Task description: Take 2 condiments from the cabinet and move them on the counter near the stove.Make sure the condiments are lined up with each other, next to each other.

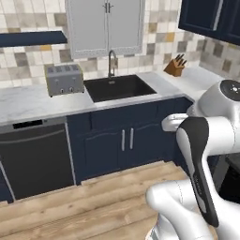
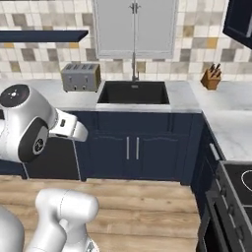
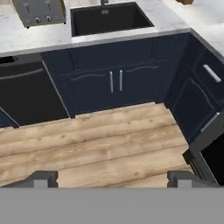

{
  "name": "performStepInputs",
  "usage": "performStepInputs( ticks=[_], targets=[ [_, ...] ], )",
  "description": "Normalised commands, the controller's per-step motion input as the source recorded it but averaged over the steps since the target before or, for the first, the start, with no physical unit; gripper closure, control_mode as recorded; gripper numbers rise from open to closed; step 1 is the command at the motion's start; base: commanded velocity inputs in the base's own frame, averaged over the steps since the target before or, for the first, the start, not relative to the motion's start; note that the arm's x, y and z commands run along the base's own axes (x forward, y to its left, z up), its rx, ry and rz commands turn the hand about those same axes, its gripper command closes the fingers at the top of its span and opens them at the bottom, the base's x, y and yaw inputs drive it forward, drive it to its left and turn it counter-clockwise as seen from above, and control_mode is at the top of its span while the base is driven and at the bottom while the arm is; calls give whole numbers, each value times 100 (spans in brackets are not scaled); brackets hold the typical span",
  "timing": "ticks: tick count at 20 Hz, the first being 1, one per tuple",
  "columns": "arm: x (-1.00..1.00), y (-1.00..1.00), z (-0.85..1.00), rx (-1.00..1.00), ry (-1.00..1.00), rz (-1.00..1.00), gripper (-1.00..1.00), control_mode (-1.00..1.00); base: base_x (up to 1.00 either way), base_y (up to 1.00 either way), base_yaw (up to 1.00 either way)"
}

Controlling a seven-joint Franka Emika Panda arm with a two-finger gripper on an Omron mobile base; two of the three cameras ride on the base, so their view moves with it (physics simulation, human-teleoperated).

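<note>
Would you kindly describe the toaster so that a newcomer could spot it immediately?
Find the black sink set into the white marble counter. Just left of it, against the tiled wall, stands the toaster: a boxy silver appliance with slots on top, the sole metal box on that stretch.

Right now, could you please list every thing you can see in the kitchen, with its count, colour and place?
shelf: one, dark navy, on the tiled wall, upper left
toaster: one, silver grey, on the counter left of the sink
counter: one, white marble, on navy base cabinets
sink: one, black, set in the counter, with a steel faucet behind it
knife block: one, brown wood, on the counter right of the sink
dishwasher: one, black, below the counter at the left
stove: one, black top, lower right edge
floor: wood planks
gripper: one, dark tips, open, holding nothing, above the floor
</note>
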Motion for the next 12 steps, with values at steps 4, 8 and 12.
performStepInputs(
  ticks=[4, 8, 12],
  targets=[
    [0, 0, 0, 0, 0, 0, -100, 100, 0, 54, 22],
    [0, 0, 0, 0, 0, 0, -100, 100, 18, 76, 7],
    [0, 0, 0, 0, 0, 0, -100, 100, 57, 76, 9]
  ],
)
